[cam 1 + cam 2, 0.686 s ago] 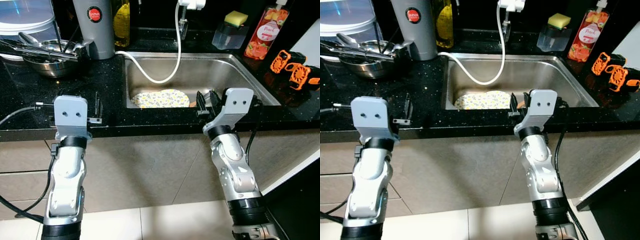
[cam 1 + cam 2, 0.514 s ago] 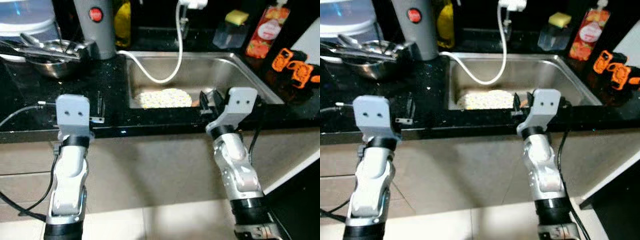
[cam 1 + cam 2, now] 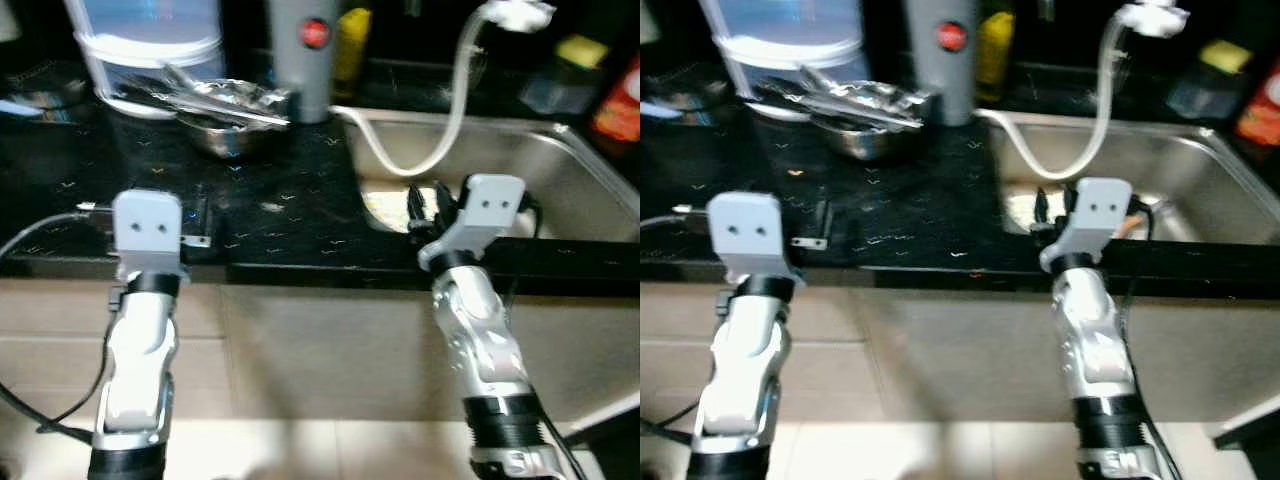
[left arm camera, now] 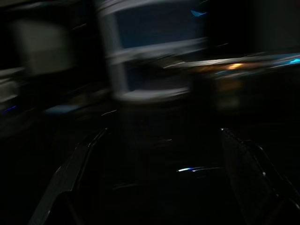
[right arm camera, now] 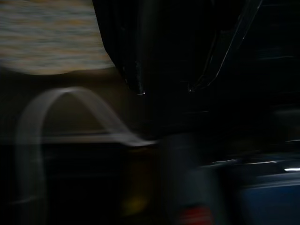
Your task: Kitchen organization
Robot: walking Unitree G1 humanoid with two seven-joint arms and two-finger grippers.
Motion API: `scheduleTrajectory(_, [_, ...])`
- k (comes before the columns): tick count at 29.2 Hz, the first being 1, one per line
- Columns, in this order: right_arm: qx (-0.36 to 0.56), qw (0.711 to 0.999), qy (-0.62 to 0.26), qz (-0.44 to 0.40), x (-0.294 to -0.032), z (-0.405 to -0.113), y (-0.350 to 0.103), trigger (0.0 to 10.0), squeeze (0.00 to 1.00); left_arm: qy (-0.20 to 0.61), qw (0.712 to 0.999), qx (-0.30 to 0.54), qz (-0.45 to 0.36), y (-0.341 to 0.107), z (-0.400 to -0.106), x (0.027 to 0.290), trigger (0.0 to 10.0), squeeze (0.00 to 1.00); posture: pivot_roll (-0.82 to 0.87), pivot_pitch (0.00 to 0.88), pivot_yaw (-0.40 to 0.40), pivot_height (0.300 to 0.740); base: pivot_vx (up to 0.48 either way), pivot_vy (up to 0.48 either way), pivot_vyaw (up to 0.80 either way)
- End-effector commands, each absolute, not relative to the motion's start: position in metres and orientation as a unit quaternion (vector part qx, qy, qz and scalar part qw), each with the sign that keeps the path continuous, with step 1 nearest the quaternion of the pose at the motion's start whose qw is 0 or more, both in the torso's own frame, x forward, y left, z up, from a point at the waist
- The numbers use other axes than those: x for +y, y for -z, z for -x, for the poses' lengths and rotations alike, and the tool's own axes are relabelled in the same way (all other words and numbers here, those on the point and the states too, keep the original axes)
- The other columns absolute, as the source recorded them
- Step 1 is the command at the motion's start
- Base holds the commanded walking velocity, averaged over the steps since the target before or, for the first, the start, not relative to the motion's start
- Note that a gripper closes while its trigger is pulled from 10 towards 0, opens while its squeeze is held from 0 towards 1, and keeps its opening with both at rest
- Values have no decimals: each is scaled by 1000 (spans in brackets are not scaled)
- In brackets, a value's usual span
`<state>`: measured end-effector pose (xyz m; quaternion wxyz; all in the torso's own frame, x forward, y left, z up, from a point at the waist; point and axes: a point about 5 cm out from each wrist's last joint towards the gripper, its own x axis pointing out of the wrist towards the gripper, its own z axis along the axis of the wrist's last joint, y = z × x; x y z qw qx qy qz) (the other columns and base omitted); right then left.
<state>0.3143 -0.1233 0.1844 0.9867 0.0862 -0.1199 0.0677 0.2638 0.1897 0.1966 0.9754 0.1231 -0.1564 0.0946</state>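
Both arms are bent upward in front of the black table (image 3: 280, 215), forearms rising from below and wrists level with its front edge; the head views are blurred.

The left hand (image 3: 196, 215) reaches just over the table's front edge, and its fingers (image 4: 70, 173) stand well apart in the dim wrist view, released and holding nothing. Ahead of this hand, farther back on the table, sits a metal bowl (image 3: 225, 135) heaped with shiny utensils (image 3: 210, 92). Beyond the bowl stands a clear plastic container (image 3: 150, 40) with a bluish upper part.

The right hand (image 3: 428, 207) pokes over the near rim of the steel sink (image 3: 560, 170), tilted slightly toward the left arm. Whether it is released or clenched cannot be told; its wrist view is dark and smeared. Just past its tips, in the basin, lies a patterned yellow cloth (image 3: 385, 205). A white hose (image 3: 440, 135) loops down from the tap head (image 3: 515, 14) beyond this hand. A grey canister with a round red sticker (image 3: 302, 50) stands far behind, between the two hands, with a yellow bottle (image 3: 350, 45) beside it.
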Motion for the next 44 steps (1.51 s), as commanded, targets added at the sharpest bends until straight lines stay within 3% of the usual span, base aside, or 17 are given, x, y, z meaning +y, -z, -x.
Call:
scheduleTrajectory(1, [-116,989,-46,-84,-138,-314,-182,10000,0,-81,977,-153,-126,-195,-265,184,10000,0,157,0,-87,740,0,0,0])
scheduleTrajectory(30, [-116,989,-55,-78,-138,-311,-183,10000,0,-91,978,-136,-132,-191,-268,185,10000,0,146,0,-86,740,0,0,0])
scheduleTrajectory(44, [-115,989,-58,-79,-136,-311,-182,10000,0,-99,977,-138,-132,-192,-269,186,10000,0,151,0,-87,740,0,-304,0])
